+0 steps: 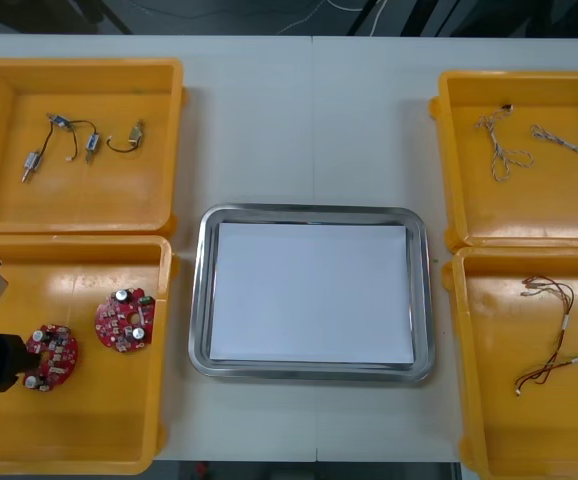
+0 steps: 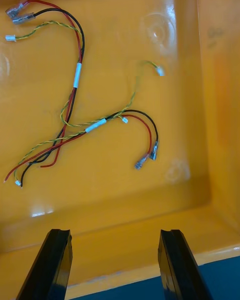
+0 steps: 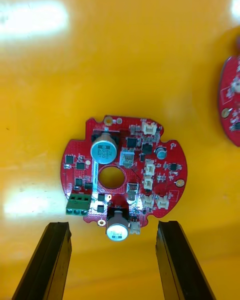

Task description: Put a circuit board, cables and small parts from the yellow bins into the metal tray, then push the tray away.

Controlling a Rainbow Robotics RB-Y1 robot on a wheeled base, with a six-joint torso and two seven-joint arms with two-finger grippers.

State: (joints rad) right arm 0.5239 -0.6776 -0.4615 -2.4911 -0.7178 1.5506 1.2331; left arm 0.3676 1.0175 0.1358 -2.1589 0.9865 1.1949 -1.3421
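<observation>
Now L fingers [image 3: 50, 260] apart above board [image 3: 125, 172].

A light, smooth table [image 1: 249, 120] carries 5 things, and a faint seam [image 1: 312, 100] runs down its middle. 4 are yellow rectangular plastic bins. The upper-left bin [image 1: 79, 205] and lower-left bin [image 1: 79, 425] sit edge to edge along the left of the frame. The upper-right bin [image 1: 529, 215] and lower-right bin [image 1: 509, 425] sit the same way along the right. Between the 2 pairs, at lower centre, lies a shiny rectangular metal tray [image 1: 309, 213] with rounded corners, white inside. It stands apart from the bins, with bare table around it.
</observation>
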